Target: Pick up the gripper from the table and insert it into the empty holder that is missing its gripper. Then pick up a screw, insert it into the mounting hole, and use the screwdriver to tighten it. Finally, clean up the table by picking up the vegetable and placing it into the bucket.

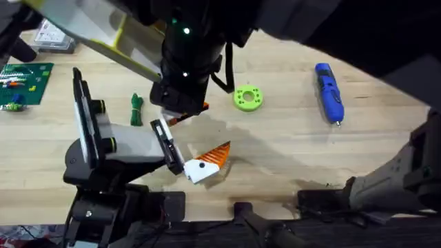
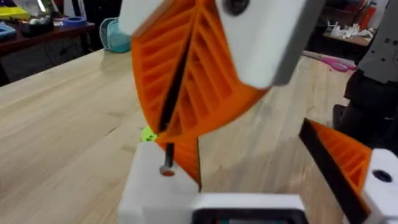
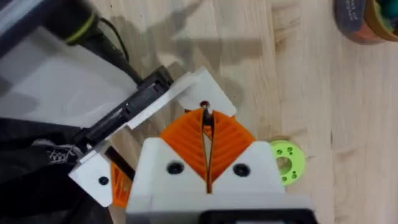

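Observation:
The holder (image 1: 114,148) lies at the lower left, its black crossbar (image 1: 165,145) carrying two white pieces with orange tips. The left wrist view looks out from this crossbar, so these read as my left gripper (image 2: 249,140), open wide. The gripper (image 3: 208,93) sits at the crossbar's far end. My right gripper (image 3: 207,121) is shut on a small dark screw (image 3: 205,112), holding it tip-down at that piece's hole (image 2: 166,169). The blue screwdriver (image 1: 329,91) lies at the right. The dark green vegetable (image 1: 136,109) lies left of the crossbar. The orange bucket (image 3: 373,28) stands beyond.
A lime-green holed disc (image 1: 248,98) lies just right of the work spot. A green board (image 1: 24,83) and a clear box (image 1: 54,34) sit at the far left. The table (image 1: 289,151) is bare wood between the disc and the screwdriver.

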Tool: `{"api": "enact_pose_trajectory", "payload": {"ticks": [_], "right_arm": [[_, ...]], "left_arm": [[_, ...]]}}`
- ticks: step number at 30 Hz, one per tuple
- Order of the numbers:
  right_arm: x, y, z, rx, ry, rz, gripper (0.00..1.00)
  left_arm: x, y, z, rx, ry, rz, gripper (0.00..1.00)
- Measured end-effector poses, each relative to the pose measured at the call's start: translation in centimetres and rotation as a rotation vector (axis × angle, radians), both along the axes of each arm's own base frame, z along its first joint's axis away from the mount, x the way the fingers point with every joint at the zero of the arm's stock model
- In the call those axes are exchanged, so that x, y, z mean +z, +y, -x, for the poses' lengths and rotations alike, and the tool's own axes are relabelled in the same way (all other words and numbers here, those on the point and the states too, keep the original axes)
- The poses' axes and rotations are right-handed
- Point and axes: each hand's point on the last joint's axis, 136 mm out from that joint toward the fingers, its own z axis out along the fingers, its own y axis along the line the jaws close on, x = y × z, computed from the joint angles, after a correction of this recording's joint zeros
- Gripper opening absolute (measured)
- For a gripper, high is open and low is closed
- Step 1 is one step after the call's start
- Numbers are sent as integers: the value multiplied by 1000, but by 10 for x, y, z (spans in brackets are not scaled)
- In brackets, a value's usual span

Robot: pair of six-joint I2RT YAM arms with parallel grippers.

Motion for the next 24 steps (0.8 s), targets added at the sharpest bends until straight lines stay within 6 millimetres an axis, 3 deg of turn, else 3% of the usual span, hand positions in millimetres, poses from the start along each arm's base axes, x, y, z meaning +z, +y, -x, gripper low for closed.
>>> {"api": "enact_pose_trajectory", "payload": {"ticks": [24], "right_arm": [[0,0,0,0,-8,5,7]], "left_arm": [[0,0,0,0,0,0,986]]}}
